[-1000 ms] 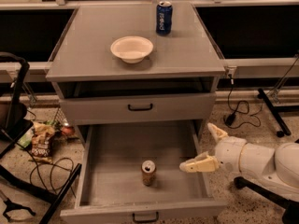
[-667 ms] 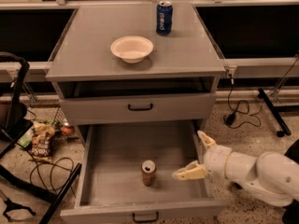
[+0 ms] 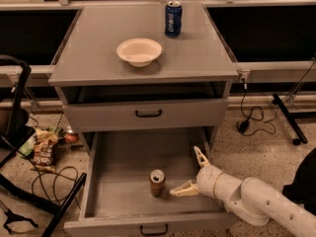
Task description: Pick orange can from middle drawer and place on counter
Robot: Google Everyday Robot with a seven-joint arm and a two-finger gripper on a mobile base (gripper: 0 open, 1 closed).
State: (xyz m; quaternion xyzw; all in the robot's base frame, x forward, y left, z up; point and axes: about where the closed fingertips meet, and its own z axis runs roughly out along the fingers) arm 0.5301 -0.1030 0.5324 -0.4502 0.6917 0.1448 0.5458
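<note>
Camera view puts your gripper (image 3: 186, 173) inside the open middle drawer (image 3: 118, 157), fingers spread wide, with the lower fingertip just beside the orange can (image 3: 157, 182). The can stands upright on the plain grey floor. Bring the jaws to straddle its smooth, round metal wall below the silver lid, then close squarely; a glancing touch could tip it. Above, the counter (image 3: 94, 58) is flat and slightly glossy.
</note>
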